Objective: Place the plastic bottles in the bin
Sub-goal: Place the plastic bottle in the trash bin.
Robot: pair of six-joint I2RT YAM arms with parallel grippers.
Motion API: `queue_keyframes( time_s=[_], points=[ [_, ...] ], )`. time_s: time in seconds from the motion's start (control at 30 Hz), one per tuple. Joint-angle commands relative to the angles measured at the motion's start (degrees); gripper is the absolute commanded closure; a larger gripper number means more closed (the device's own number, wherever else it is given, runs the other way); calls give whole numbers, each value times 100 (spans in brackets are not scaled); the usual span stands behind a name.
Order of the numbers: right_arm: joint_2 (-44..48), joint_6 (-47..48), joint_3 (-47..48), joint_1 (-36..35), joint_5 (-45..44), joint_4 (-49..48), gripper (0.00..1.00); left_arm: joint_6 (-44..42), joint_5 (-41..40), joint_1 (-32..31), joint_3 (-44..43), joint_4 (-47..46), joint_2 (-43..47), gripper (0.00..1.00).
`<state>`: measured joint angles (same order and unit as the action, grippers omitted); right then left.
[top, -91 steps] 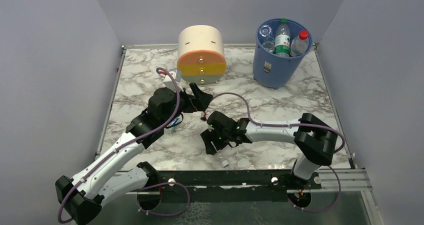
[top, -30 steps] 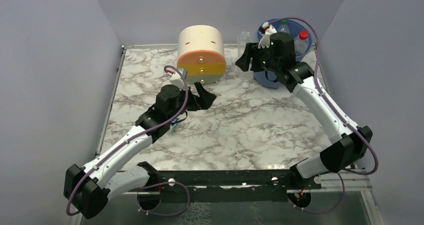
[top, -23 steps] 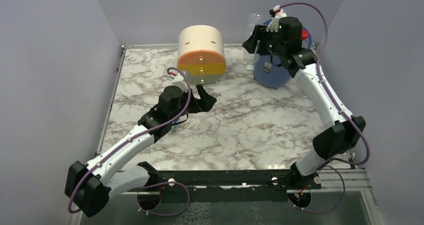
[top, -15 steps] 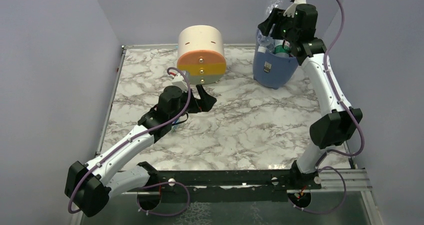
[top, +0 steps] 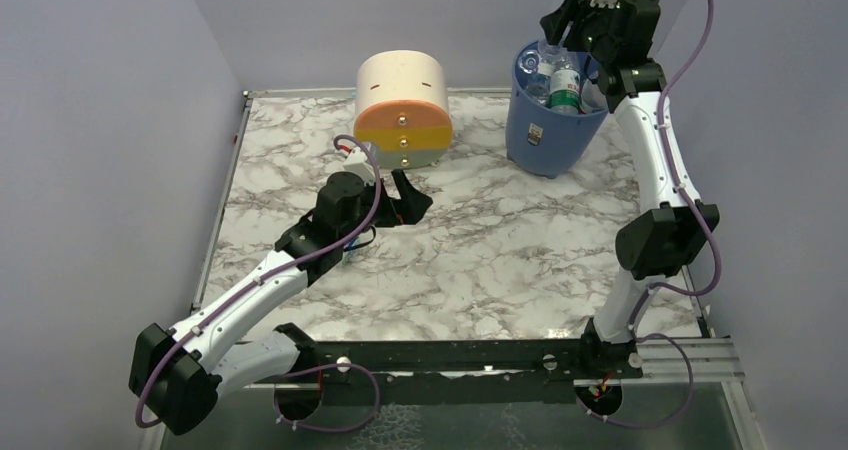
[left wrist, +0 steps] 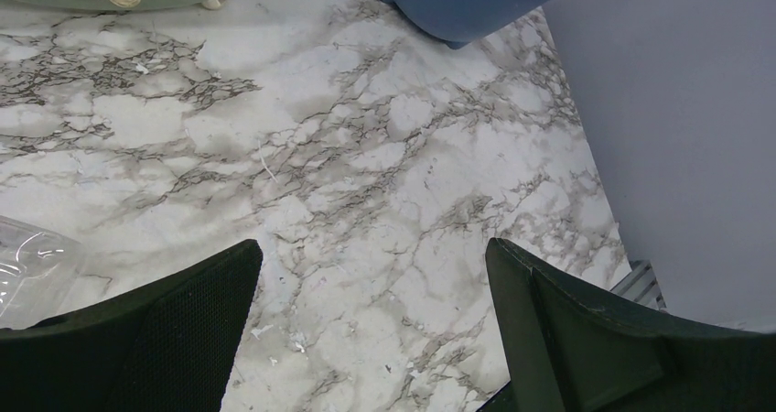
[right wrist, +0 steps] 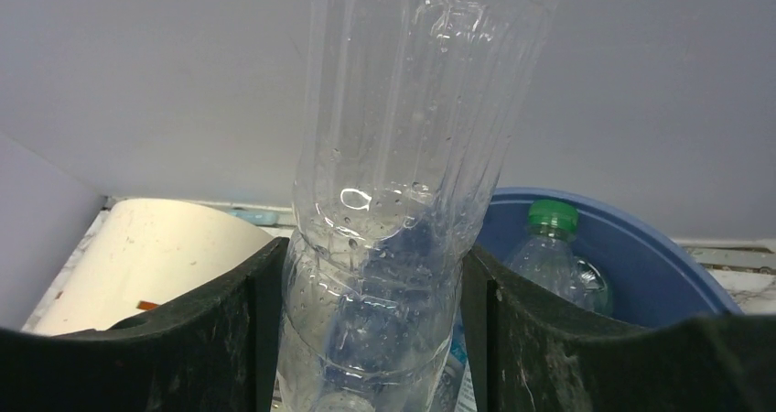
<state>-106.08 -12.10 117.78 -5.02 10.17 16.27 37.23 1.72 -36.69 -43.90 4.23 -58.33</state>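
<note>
Above the bin (top: 545, 135), the right gripper (right wrist: 373, 252), just raised from the near middle of the table, clamps a clear bottle (right wrist: 412, 110), seemingly ready to drop; the left gripper (left wrist: 371, 247) stays open.

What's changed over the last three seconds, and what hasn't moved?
The right gripper, shut on a clear bottle, has left the near middle of the table, swung to the far right corner and risen. It now holds the bottle high, seemingly over the bin. Nothing was let go. The open left gripper barely shifted. The drawer unit and the bottles already in the bin stayed put.
</note>
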Motion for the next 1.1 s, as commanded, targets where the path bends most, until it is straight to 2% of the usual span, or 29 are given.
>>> queue_keyframes(
  time_s=[0.0,0.27,1.07],
  points=[
    [-63,473,-30,11,-164,-471,54,-80,99,39,-106,14,-1,1],
    [-234,687,-74,10,-409,-488,53,-102,114,39,-172,6,-97,1],
    [156,1005,-1175,9,-910,-782,49,-49,191,39,-111,-143,-254,1]
  ],
)
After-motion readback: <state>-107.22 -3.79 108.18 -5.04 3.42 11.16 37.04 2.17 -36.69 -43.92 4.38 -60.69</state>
